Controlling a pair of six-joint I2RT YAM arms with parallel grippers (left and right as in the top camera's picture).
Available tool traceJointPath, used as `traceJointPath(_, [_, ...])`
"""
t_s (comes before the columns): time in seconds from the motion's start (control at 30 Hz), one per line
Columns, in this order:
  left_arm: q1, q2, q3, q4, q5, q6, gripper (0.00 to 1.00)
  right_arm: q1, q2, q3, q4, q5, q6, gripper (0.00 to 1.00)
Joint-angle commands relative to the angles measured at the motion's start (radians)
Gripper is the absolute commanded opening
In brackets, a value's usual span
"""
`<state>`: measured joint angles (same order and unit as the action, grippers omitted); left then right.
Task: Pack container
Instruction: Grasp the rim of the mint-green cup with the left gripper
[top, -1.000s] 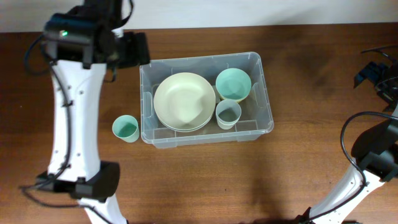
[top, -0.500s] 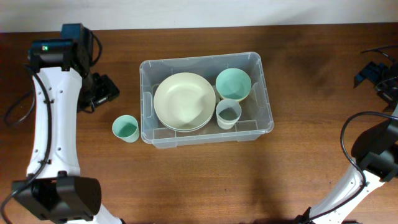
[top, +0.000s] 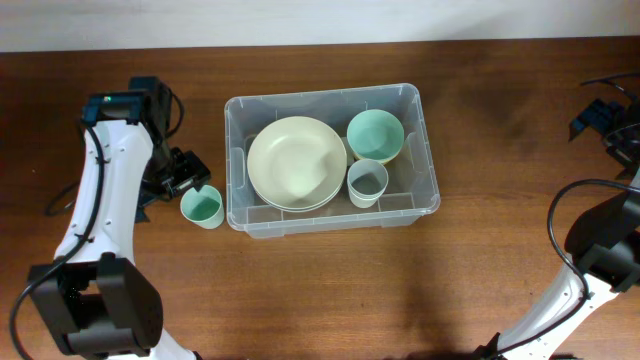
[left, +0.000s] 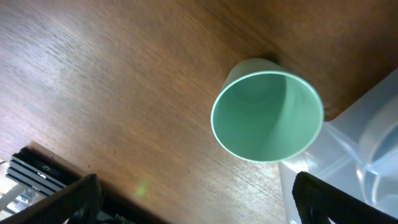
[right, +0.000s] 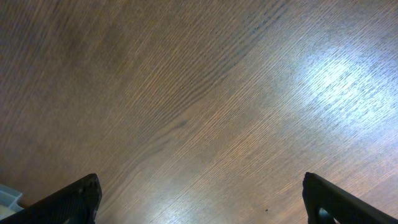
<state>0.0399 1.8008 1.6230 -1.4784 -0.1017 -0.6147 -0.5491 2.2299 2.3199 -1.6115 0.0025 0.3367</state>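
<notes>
- Container (top: 431, 150): middle of the surface (top: 500, 280), nearer its far edge.
- Left fingers (left: 68, 199): apart, over a green cup (left: 267, 109) just beside the container wall facing the left edge.
- Right fingers (right: 74, 199): apart, near the right edge, well away.

surface: wooden table (top: 480, 260) | on it: clear container (top: 415, 185) — green cup (top: 202, 208) just beside

1 clear container (top: 330, 92). 2 cups: 1 green cup (top: 202, 208) out on the surface (top: 480, 260), 1 grey-blue cup (top: 367, 183) inside the container. 1 green bowl (top: 375, 135). Cream plates (top: 297, 162) stacked, looks like 2, exact count unclear. 2 grippers: left gripper (top: 188, 175), right gripper (top: 603, 118).
</notes>
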Motion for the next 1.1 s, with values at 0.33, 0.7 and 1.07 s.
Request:
traceJointPath(0.33, [0.011, -0.025, -0.128, 0.137, 0.074, 0.083, 1.0, -0.001, -0.031, -0.004, 0.001, 0.002, 0.005, 0.99])
traceJointPath(0.7, [0.016, -0.025, -0.209, 0.231, 0.103, 0.092, 1.0, -0.001, -0.031, -0.004, 0.001, 0.002, 0.005, 0.99])
traceJointPath(1.07, [0.023, -0.024, -0.266, 0.29, 0.103, 0.093, 1.0, -0.001, -0.031, -0.004, 0.001, 0.002, 0.005, 0.99])
